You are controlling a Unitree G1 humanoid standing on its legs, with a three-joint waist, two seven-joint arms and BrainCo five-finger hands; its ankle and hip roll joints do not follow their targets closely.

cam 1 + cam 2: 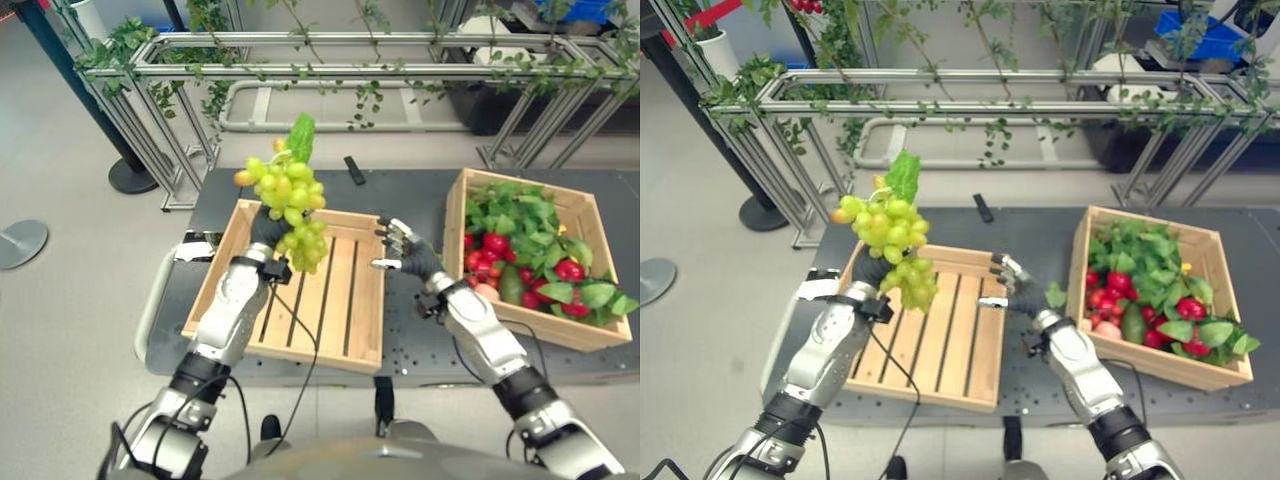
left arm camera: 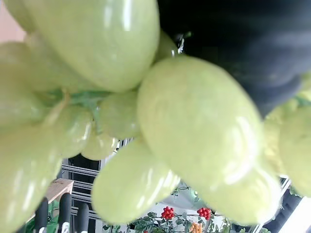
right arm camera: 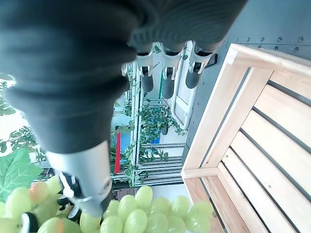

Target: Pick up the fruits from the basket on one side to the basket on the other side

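Note:
My left hand is shut on a bunch of green grapes with a green leaf on top. It holds the bunch up over the far left part of an empty slatted wooden crate. The grapes crowd the left wrist view. My right hand is open above the crate's right rim, with its straight fingers holding nothing. To the right stands a second wooden crate full of red fruits and green leaves.
Both crates sit on a dark table. A small black object lies at the table's far side. Behind it runs a metal frame hung with vines. A black post base stands on the floor at the left.

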